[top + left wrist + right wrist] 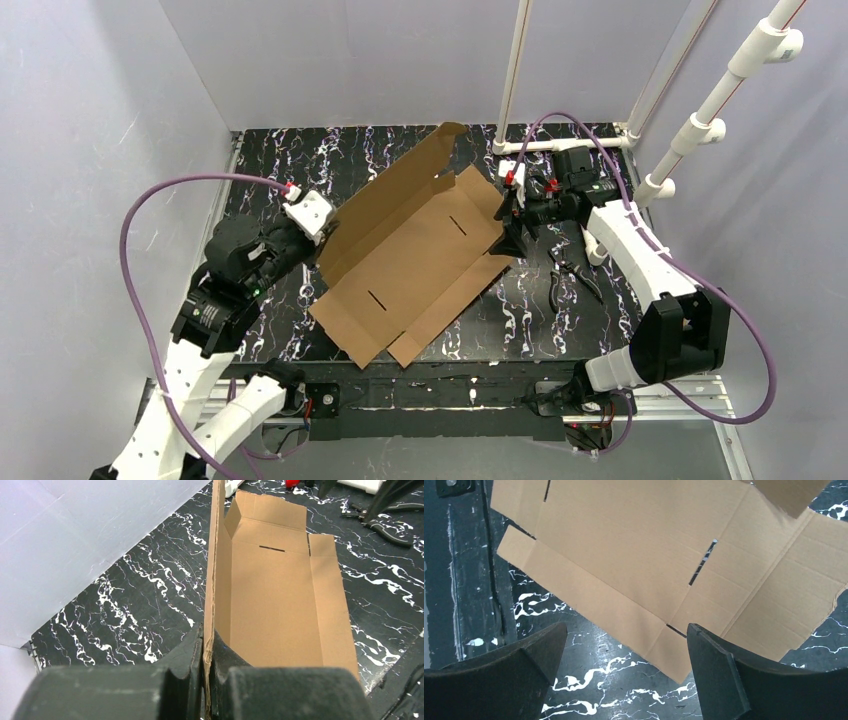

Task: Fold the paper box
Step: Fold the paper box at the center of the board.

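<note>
The paper box point(420, 250) is a brown cardboard sheet lying diagonally on the black marbled table, slots showing in its floor. Its long left flap stands upright. My left gripper point(322, 232) is shut on the near end of that flap; in the left wrist view the fingers point(192, 650) pinch the flap's edge, with the box floor point(280, 605) to the right. My right gripper point(510, 235) hovers at the box's right corner. In the right wrist view it point(626, 626) is wide open above the sheet's edge point(634, 545), nothing between the fingers.
Black pliers point(565, 280) lie on the table right of the box, also seen in the left wrist view point(385, 530). White pipe posts point(515, 70) rise at the back right. White walls enclose the table on the left and at the back.
</note>
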`<move>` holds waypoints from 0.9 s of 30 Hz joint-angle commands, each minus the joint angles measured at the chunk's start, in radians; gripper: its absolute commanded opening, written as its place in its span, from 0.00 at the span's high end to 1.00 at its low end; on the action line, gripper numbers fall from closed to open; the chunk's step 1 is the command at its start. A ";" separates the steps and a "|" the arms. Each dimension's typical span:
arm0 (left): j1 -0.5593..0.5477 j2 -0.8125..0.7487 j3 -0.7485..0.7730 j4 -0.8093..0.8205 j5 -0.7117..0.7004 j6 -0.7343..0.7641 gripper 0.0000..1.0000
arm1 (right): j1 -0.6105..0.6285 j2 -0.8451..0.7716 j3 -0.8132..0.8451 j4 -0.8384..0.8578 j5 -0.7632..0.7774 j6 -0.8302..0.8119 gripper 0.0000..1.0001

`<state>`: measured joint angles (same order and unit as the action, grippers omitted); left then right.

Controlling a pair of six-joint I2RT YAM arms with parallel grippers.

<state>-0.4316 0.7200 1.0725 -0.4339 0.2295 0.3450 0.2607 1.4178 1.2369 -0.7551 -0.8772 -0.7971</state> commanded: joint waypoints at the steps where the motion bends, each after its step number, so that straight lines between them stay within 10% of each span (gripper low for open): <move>1: -0.002 -0.050 0.037 -0.037 0.021 -0.043 1.00 | -0.014 0.023 -0.009 0.115 -0.012 0.065 0.02; 27: -0.004 0.097 0.323 -0.172 0.092 0.067 1.00 | -0.053 0.244 0.290 0.198 0.137 0.200 0.02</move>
<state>-0.4316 0.8005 1.3254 -0.6048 0.3019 0.3710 0.2455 1.6520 1.4761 -0.6395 -0.7845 -0.6643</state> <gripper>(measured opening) 0.015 0.983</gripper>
